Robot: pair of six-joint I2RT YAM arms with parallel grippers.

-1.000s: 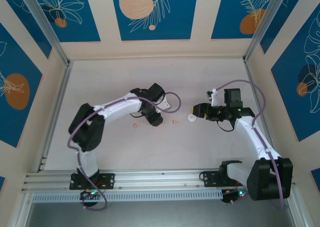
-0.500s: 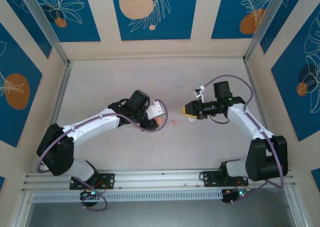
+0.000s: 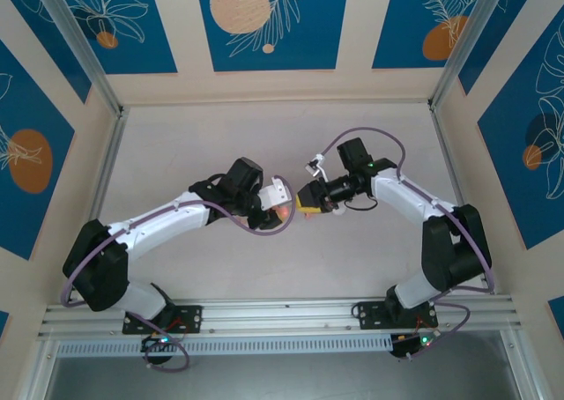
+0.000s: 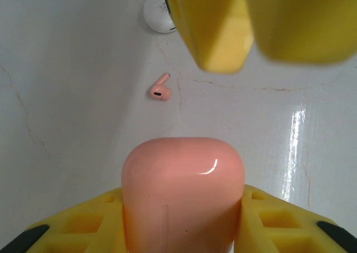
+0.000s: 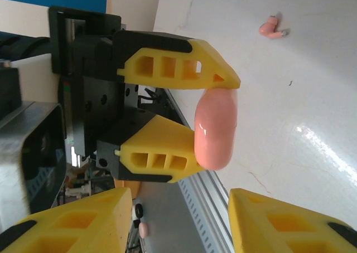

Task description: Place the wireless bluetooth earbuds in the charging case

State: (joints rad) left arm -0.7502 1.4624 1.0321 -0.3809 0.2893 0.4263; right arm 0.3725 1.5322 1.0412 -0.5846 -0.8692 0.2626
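Note:
The charging case (image 4: 183,189) is salmon-pink, smooth and closed, and it stands up between the yellow fingers of my left gripper (image 4: 183,211), which is shut on it. In the top view this gripper (image 3: 282,210) hovers mid-table. My right gripper (image 3: 308,203) faces it, a finger's width to the right. In the right wrist view the case (image 5: 216,129) sits just beyond my right gripper (image 5: 178,211), which is open with nothing between its fingers. One pink earbud (image 4: 160,91) lies on the table past the case. An earbud (image 5: 271,28) also lies on the table far off.
A white round disc (image 4: 158,13) lies on the table beyond the earbud. The aluminium rail (image 3: 282,316) runs along the near edge, and patterned walls close in the white table (image 3: 194,144) on three sides.
My right arm has swung left from beside the white disc until its gripper faces the left one. The left arm lifted early on and has since held still with the case.

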